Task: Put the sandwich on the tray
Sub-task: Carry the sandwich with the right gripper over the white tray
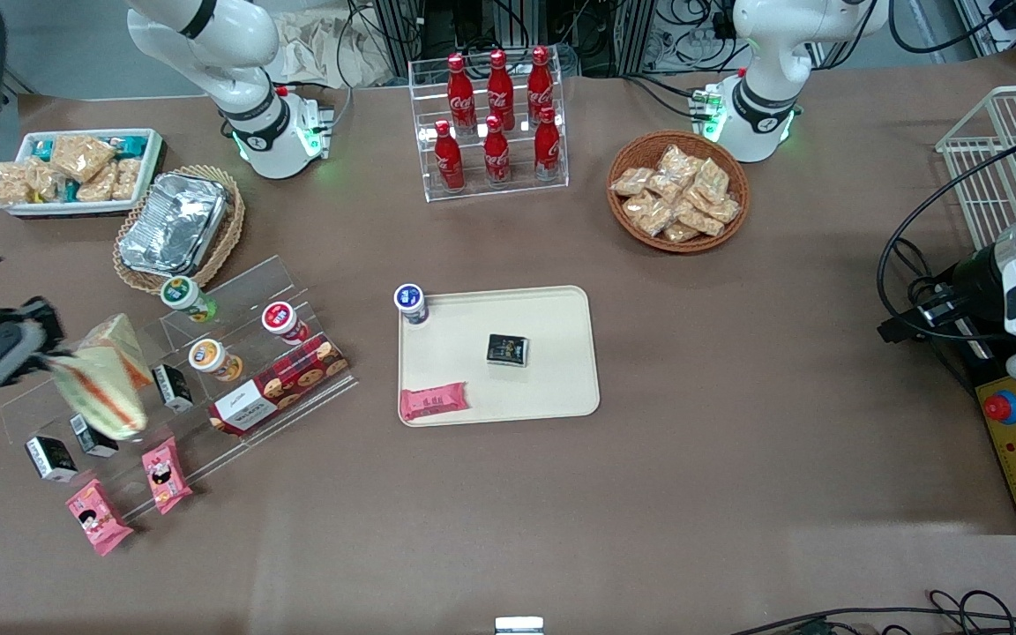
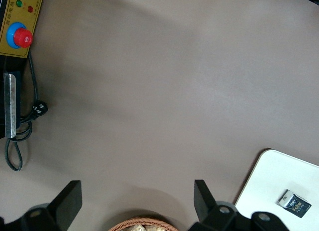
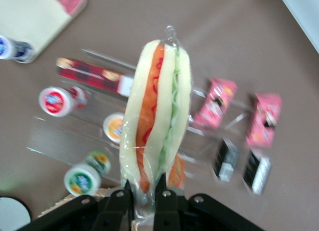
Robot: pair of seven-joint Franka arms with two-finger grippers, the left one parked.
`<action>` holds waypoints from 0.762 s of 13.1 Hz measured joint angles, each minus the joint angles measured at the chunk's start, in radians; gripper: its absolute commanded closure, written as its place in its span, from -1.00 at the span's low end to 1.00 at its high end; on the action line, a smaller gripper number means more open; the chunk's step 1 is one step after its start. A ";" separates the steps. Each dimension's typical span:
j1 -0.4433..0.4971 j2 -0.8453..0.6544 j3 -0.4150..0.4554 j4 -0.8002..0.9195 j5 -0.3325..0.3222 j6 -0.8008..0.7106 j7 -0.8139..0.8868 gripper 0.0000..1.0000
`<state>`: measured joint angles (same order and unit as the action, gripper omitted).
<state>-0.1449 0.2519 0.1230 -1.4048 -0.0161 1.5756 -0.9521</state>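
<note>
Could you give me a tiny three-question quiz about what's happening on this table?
1. True or false: the clear-wrapped hot-dog-style sandwich already lies on the flat cream-beige plastic tray.
2. What grips the sandwich?
3. Which item rests on the tray? A) red cola bottle B) pink snack packet C) foil container

Key:
1. False; it hangs above the clear acrylic stand.
2. The right arm's gripper, jaws shut on its wrapper.
3. B

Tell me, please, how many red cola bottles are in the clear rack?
6. Three bottles stand on the upper step and three on the lower step, nearer the camera. None seems hidden. The gripper holds the sandwich above the snack stand.
</note>
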 measured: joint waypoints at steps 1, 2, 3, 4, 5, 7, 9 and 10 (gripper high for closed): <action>0.019 -0.001 0.046 0.000 0.000 -0.001 -0.001 0.65; 0.037 0.000 0.097 -0.001 0.001 -0.001 -0.001 0.65; 0.051 0.003 0.150 -0.003 0.001 0.001 0.000 0.65; 0.065 0.012 0.203 -0.005 0.001 0.011 0.002 0.65; 0.090 0.026 0.236 -0.008 0.000 0.036 0.003 0.66; 0.178 0.070 0.253 -0.015 -0.011 0.099 0.005 0.65; 0.257 0.125 0.253 -0.018 -0.024 0.156 0.037 0.65; 0.288 0.154 0.253 -0.019 -0.029 0.183 0.063 0.65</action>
<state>0.1435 0.4062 0.3758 -1.4239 -0.0446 1.7587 -0.8892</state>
